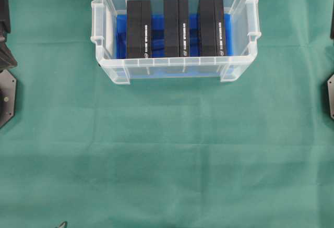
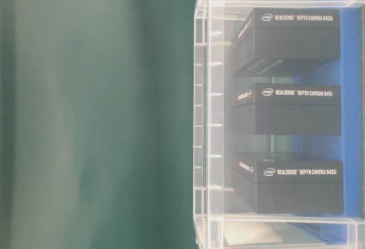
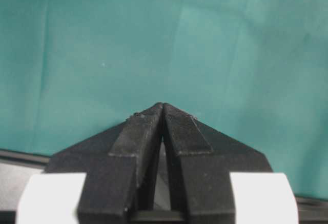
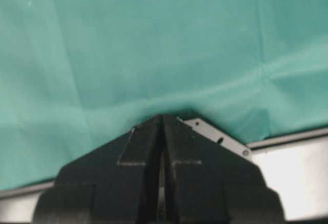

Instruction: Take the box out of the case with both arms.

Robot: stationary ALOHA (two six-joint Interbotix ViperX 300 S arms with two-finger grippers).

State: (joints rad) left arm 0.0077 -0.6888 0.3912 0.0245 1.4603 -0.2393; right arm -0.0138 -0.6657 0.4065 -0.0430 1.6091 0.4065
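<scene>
**Overhead view: both claws shut and empty, case not yet approached**

Left wrist view: left claw [image 3: 163, 106] has its fingertips pressed together, nothing between them, only green cloth ahead of it. Right wrist view: right claw [image 4: 162, 117] is the same, tips meeting, empty, with cloth and a strip of metal edging just past its tips. Neither wrist view shows the case, so it is outside what either claw faces. In the overhead view black arm parts show at the left and right edges; the left claw's fingers are just visible at the left edge, the right claw's are not visible.

The case [image 1: 175, 67] sits on the green-covered surface [image 1: 167, 155] at the far middle, well apart from both arms and roughly between them.

Step in hand, as I read it: approach and pre-grasp.
- Open both claws before going over the rim; shut tips can't take a box.
- Come in from above, one claw per end of the same box.
- Gaps between boxes look narrow, so fingers may foul a neighbour. The middle box [image 1: 176, 27] is hemmed in on both sides; an outer one gives more room on the wall side.
- Lift level and together.

Counts:
- case: 1
- black boxes standing in it: 3, namely left box [image 1: 139, 28], middle, right box [image 1: 211, 27]
- blue liner [image 1: 120, 35]: 1
- claws: 2
</scene>
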